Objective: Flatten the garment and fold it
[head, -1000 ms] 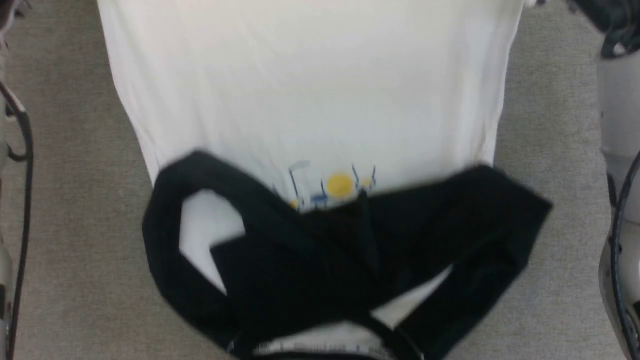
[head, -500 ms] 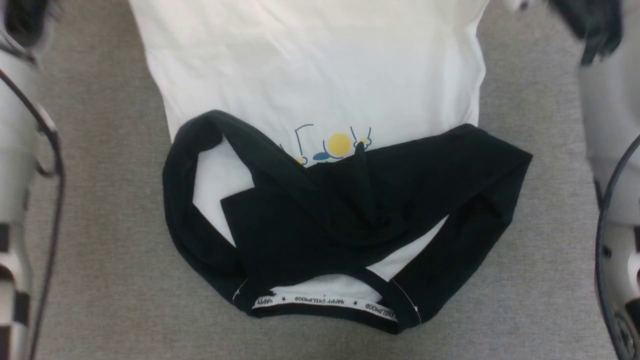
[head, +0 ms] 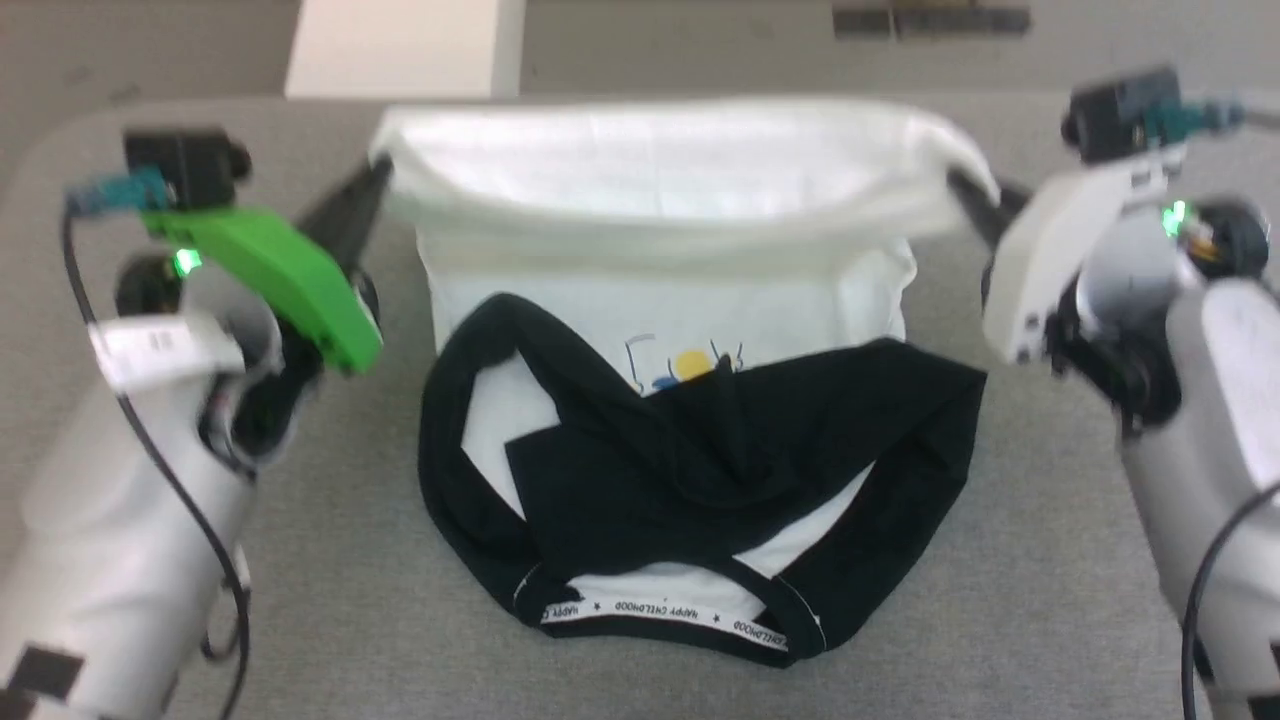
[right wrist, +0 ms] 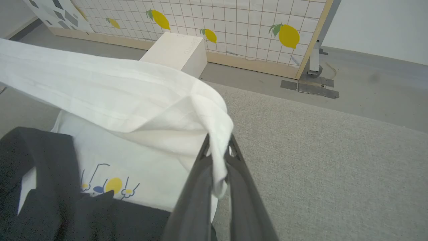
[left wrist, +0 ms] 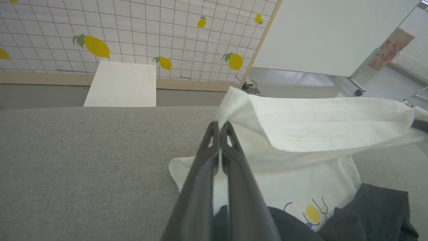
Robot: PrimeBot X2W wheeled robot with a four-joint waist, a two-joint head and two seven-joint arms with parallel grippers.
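The garment (head: 680, 300) lies on the grey table with its black sleeves (head: 700, 460) crossed over the white chest and its collar toward me. The far hem (head: 660, 170) is lifted off the table and stretched between both grippers. My left gripper (head: 375, 170) is shut on the hem's left corner (left wrist: 230, 100), its fingers (left wrist: 214, 160) pressed together. On the other side, my right gripper (head: 965, 185) is shut on the right corner (right wrist: 217, 134), white cloth draped over its fingertips (right wrist: 230, 157). The blue-and-yellow print (head: 685, 365) peeks out above the sleeves.
Grey table surface (head: 300, 600) extends on both sides of the garment. Beyond the far edge stands a white box (head: 400, 45) on the floor, with a lemon-patterned grid panel (left wrist: 133, 33) behind it. Dark floor plates (right wrist: 311, 87) lie near a post.
The head camera has pulled back and tilted up, bringing both arms into view. The far hem, earlier out of frame, is now held raised above the shirt body by both grippers.
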